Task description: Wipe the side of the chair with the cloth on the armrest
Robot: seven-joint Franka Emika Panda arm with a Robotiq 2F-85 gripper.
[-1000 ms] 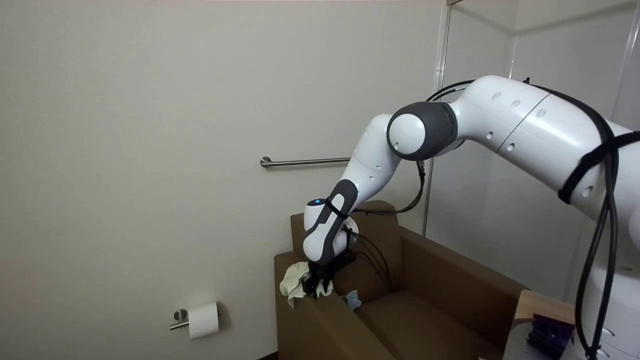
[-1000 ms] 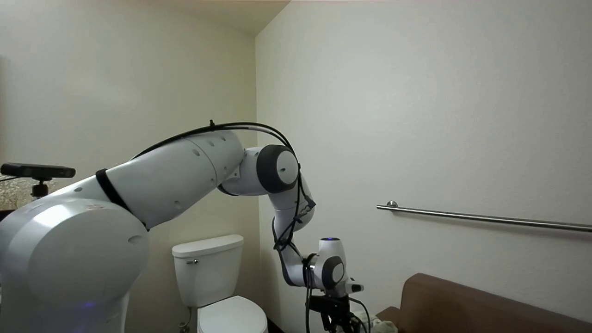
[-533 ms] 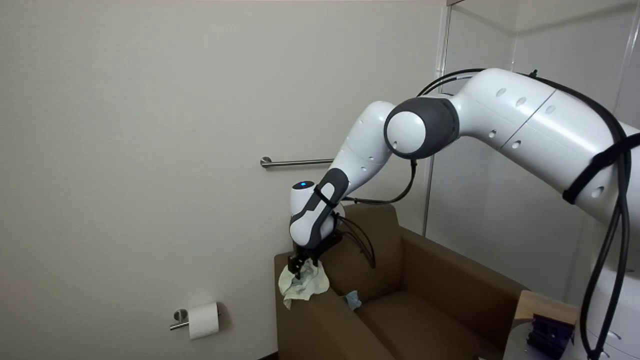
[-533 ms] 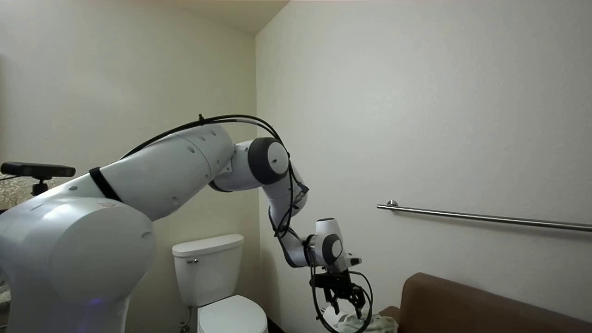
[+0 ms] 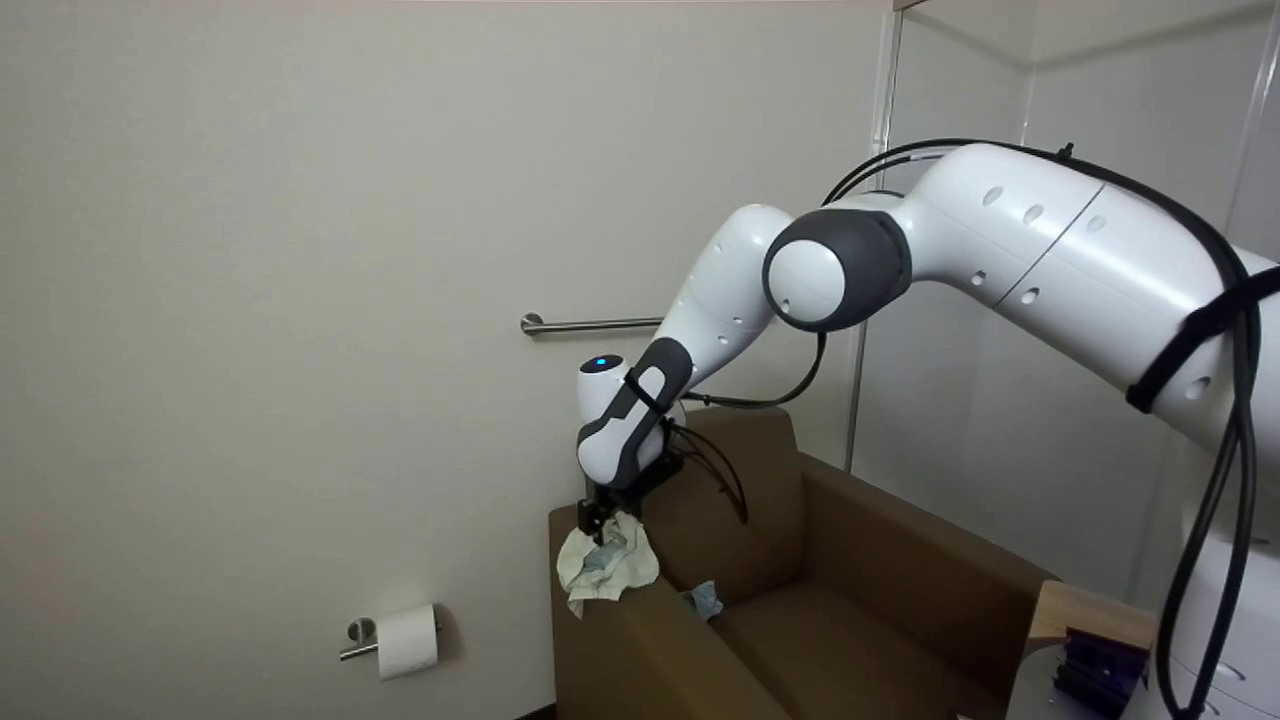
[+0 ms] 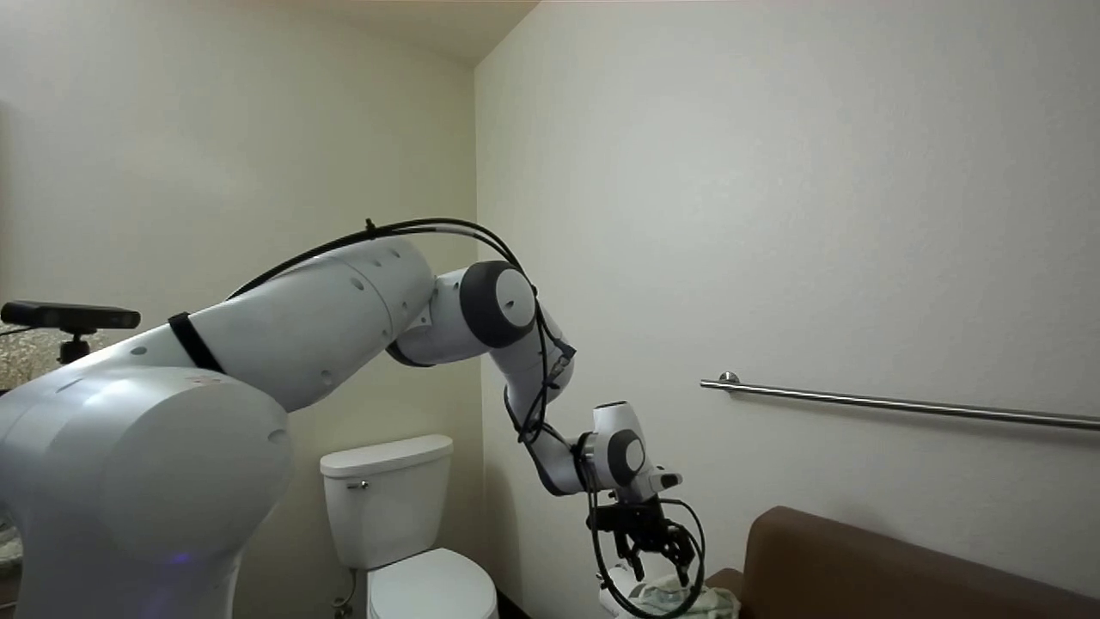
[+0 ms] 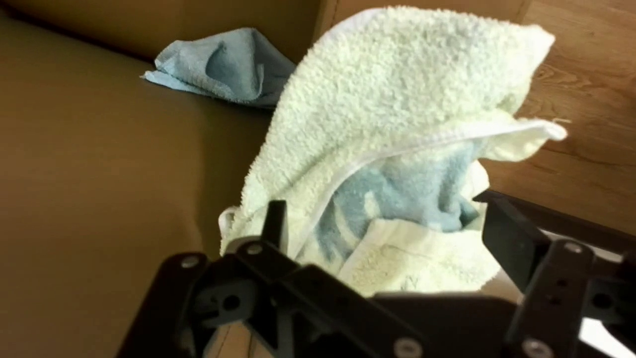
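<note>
Wipe status: prob pre-grasp, jaws empty

Gripper point(image 7: 386, 226) hung lined up OK; grip + wipe looked left to do. Chair side point(image 5: 590, 670) wiped or not: couldn't tell. Cream cloth point(image 5: 628, 573) lay bunched on armrest point(image 5: 670, 645), back end nr backrest point(image 5: 765, 455), apparently over outer edge. Jaws stood wide apart; cloth was below, framed b/w them in wrist view, contact unclear.

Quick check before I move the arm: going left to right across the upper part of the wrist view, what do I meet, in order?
Brown upholstery of the chair → blue cloth → cream cloth → wood floor at the right edge.
</note>
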